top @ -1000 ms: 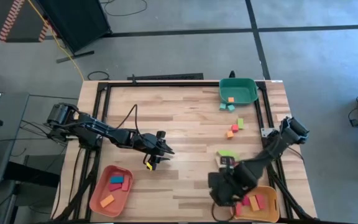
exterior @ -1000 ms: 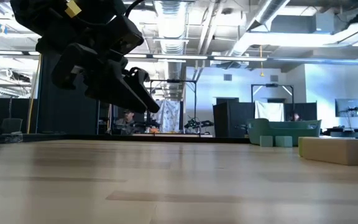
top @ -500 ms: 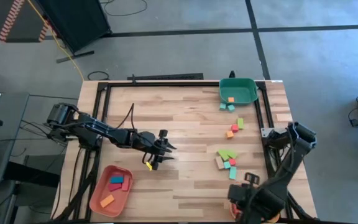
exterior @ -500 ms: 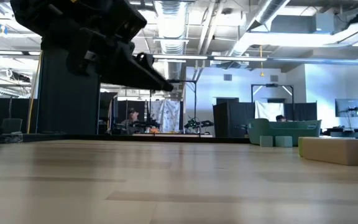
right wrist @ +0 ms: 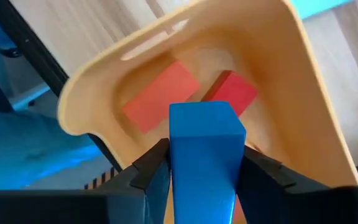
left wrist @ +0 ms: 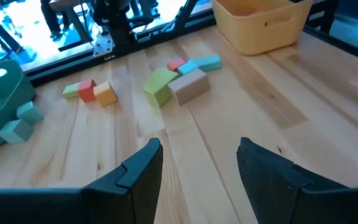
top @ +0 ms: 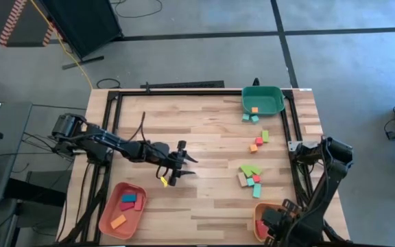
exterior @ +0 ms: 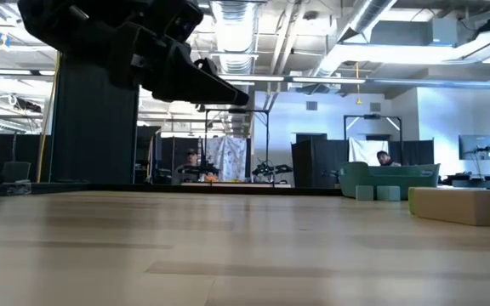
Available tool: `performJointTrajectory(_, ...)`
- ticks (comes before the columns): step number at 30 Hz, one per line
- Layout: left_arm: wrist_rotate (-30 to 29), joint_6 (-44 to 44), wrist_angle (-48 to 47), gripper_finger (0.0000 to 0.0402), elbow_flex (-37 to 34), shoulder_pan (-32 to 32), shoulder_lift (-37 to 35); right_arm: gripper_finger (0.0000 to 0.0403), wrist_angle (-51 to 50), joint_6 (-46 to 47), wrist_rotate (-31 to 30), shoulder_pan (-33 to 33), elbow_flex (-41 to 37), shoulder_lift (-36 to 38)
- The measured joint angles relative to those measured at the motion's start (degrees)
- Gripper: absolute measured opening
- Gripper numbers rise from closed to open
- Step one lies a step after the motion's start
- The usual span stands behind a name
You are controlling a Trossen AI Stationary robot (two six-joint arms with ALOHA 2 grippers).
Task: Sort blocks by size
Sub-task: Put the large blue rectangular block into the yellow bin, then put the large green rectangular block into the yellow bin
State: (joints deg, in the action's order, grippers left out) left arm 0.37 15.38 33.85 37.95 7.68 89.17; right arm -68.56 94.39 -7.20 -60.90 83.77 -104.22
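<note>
Counter (top: 197, 130): We see pale wood planks, smooth, with a dark metal frame round the edge.
Right gripper (right wrist: 201, 186): We see its two dark jaws pressed on the flat sides of a blue block (right wrist: 204, 146), right above the yellow tray (right wrist: 303, 93).
Blue block: It is a long bar with square ends and sharp corners, plain and smooth.
Yellow tray: It is soft-looking plastic with round corners, at the near right corner of the counter. Two red blocks (right wrist: 160, 96) lie flat in it.
Left gripper (left wrist: 197, 168): It hangs over the middle of the counter. Its dark jaws stand apart, with only bare wood between them.
Loose blocks (top: 249, 175): We see a small pile on the right side of the counter, green, teal, red and one pale tan one. More sit nearer the green tray (top: 262, 99).
Green tray: It is a deep tub at the far right corner, with an orange block inside.
Salmon tray (top: 121, 209): It sits at the near left and holds teal, pink and orange blocks.
</note>
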Motion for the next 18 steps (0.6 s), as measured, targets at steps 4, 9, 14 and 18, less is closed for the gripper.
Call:
performJointTrajectory(4, 1.6, -0.02, 0.56, 0.0197, 0.0, -1.01, 0.0, 0.0194, -0.07, 1.59, -0.02, 0.02, -0.17, 0.0)
performJointTrajectory(9, 2.4, 0.04, 0.61, 0.0197, 0.0, -2.05, 0.0, 0.0204, 0.13, 1.43, -0.2, 0.02, -0.14, 0.01)
performJointTrajectory(14, 4.13, 0.46, 0.65, 0.0197, 0.0, -3.37, 0.0, 0.021, -2.18, -0.51, -0.49, 1.07, 1.49, 1.03)
performJointTrajectory(18, 4.86, 0.42, 0.72, 0.0197, 0.0, -4.14, 0.0, 0.0209, -4.6, -3.13, -2.46, 2.58, 2.65, 2.23)
